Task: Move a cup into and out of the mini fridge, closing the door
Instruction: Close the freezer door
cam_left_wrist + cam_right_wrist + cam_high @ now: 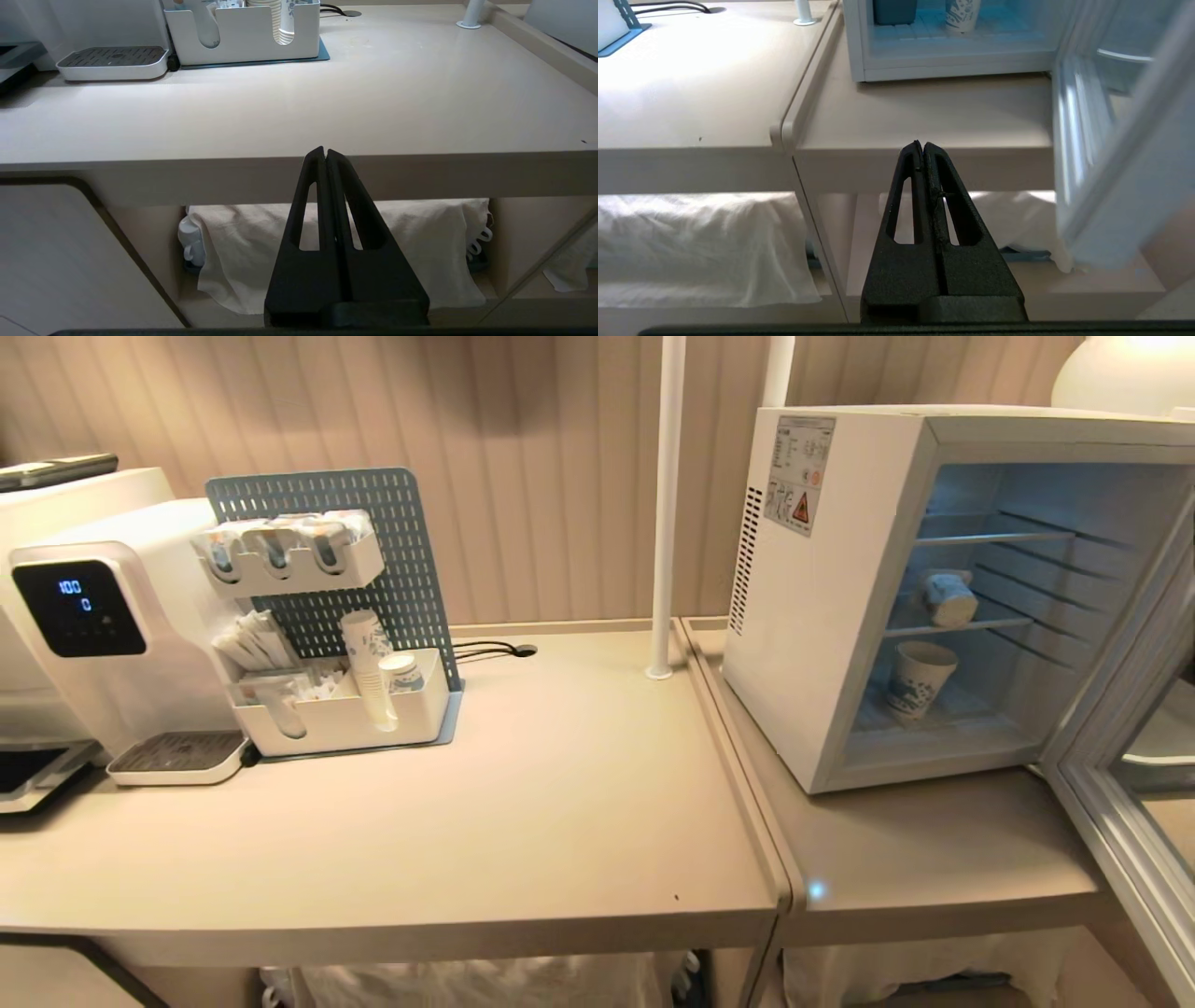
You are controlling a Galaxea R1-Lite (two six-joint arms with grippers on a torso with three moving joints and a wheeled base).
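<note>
Left claw (pixel 325 151) is clenched on nothing, low before the worktop (pixel 523 803) edge; right claw (pixel 923 145) likewise. Up beyond the right claw, the mini fridge (pixel 822 616) has its door (pixel 1120 728) swung open; the cup (pixel 950 597) lies tipped on its middle shelf

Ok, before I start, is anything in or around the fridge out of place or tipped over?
Yes. In the mini fridge, a small white cup lies on its side on the middle wire shelf, while the taller paper cup below stands upright. The door hangs wide open to the right. No spill is visible.
</note>
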